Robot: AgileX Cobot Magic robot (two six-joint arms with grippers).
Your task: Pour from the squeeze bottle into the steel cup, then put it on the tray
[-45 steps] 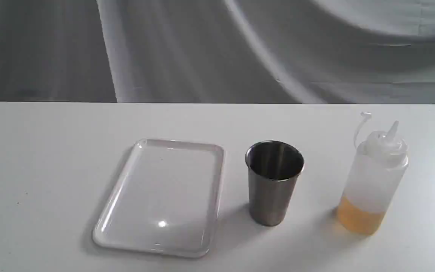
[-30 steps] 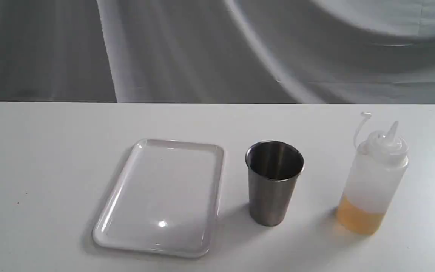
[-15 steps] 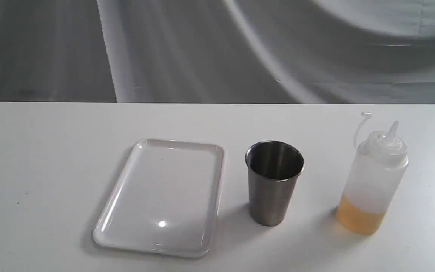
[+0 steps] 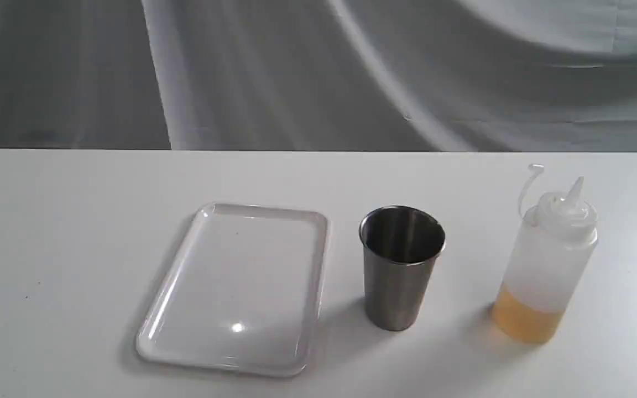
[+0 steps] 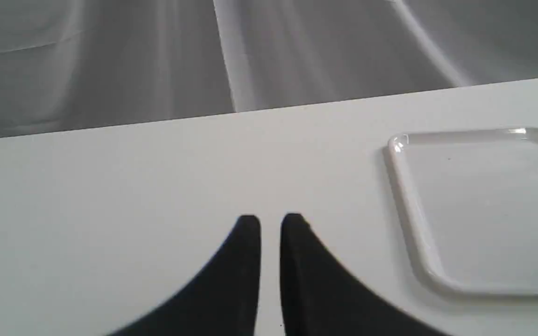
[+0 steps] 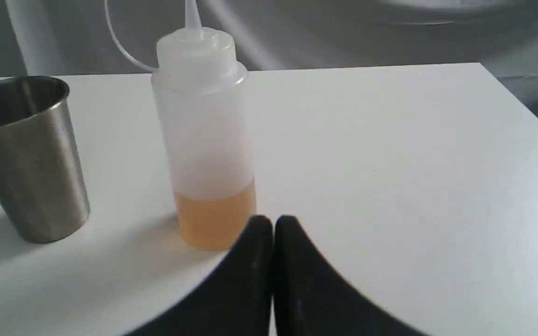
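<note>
The squeeze bottle [image 4: 546, 260] stands upright at the table's right, cap off on its strap, amber liquid filling its bottom. The steel cup [image 4: 401, 266] stands upright between it and the white tray [image 4: 239, 287], which lies flat and bare. Neither gripper shows in the exterior view. In the right wrist view my right gripper [image 6: 272, 224] is shut with nothing in it, just short of the bottle [image 6: 205, 140], with the cup [image 6: 28, 158] to the left of it. In the left wrist view my left gripper [image 5: 270, 223] is nearly shut and holds nothing, with the tray [image 5: 479, 210] off to one side.
The white table [image 4: 75, 232] ends at a back edge against a grey draped cloth [image 4: 318, 72]. In the right wrist view the table's corner [image 6: 481, 66] and side edge lie well to the right of the bottle.
</note>
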